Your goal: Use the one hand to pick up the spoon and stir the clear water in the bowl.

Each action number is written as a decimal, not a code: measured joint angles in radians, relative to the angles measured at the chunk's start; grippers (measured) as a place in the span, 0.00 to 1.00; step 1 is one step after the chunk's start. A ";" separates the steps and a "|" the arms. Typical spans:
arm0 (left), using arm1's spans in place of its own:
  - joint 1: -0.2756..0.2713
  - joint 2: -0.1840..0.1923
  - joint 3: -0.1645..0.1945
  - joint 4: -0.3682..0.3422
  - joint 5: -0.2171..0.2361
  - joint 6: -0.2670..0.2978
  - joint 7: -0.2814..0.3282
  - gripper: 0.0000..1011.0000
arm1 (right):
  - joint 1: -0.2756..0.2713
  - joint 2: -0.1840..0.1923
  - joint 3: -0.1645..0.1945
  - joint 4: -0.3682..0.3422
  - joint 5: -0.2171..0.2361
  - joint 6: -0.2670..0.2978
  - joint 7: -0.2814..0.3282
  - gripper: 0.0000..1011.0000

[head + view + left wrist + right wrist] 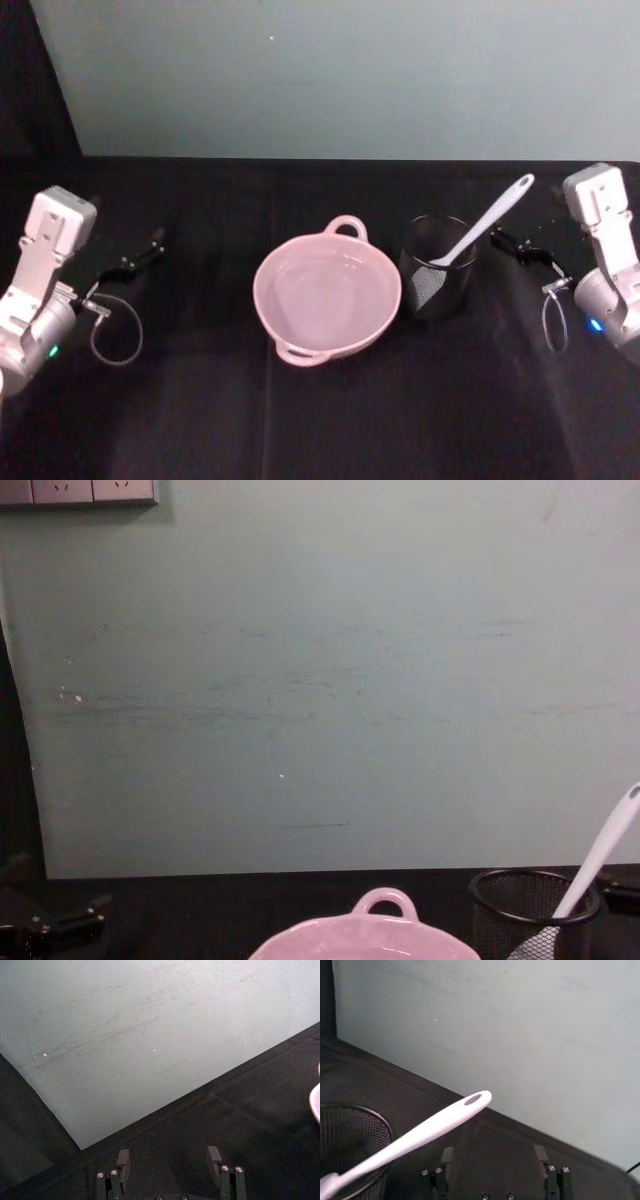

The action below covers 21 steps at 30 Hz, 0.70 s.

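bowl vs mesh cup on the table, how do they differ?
1. Colour and make: the bowl is pale pink and glossy with solid walls; the mesh cup is black see-through wire.
2. Shape: the bowl is wide and shallow with loop handles on its rim; the cup is narrower, straight-sided, no handles.
3. Contents: the cup holds the white spoon, leaning out toward the right end effector; the bowl holds no utensil.

Shared: both stand upright and open-topped on the black table.

We see a white spoon [482, 233] leaning handle-up in its mesh cup [438, 268], just beside our water-filled pink bowl [327, 292].
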 joint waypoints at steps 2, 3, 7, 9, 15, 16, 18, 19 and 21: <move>0.000 0.000 0.000 0.000 0.000 0.000 0.000 1.00 | 0.002 0.000 -0.005 0.007 -0.026 -0.012 -0.012 0.99; 0.000 0.000 0.000 0.000 0.000 0.000 0.000 1.00 | 0.003 -0.001 -0.007 0.010 -0.036 -0.017 -0.016 0.99; 0.000 0.000 0.000 0.000 0.000 0.000 0.000 1.00 | 0.006 -0.011 -0.006 0.025 -0.065 -0.030 -0.029 0.99; 0.000 0.000 0.000 0.000 0.000 0.000 0.000 1.00 | 0.007 -0.016 -0.004 0.026 -0.076 -0.029 -0.035 0.99; 0.000 0.000 0.000 0.000 0.000 0.000 0.000 1.00 | 0.008 -0.021 -0.004 0.026 -0.088 -0.020 -0.041 0.99; 0.000 0.000 0.000 0.000 0.000 0.000 0.000 1.00 | 0.008 -0.021 -0.004 0.026 -0.088 -0.020 -0.041 0.99; 0.000 0.000 0.000 0.000 0.000 0.000 0.000 1.00 | 0.008 -0.020 -0.004 0.026 -0.087 -0.021 -0.040 0.99; 0.000 0.000 0.000 0.000 0.000 0.000 0.000 1.00 | 0.008 -0.020 -0.004 0.026 -0.087 -0.021 -0.040 0.99; 0.000 0.000 0.000 0.000 0.000 0.000 0.000 1.00 | 0.008 -0.019 -0.004 0.026 -0.087 -0.022 -0.040 0.99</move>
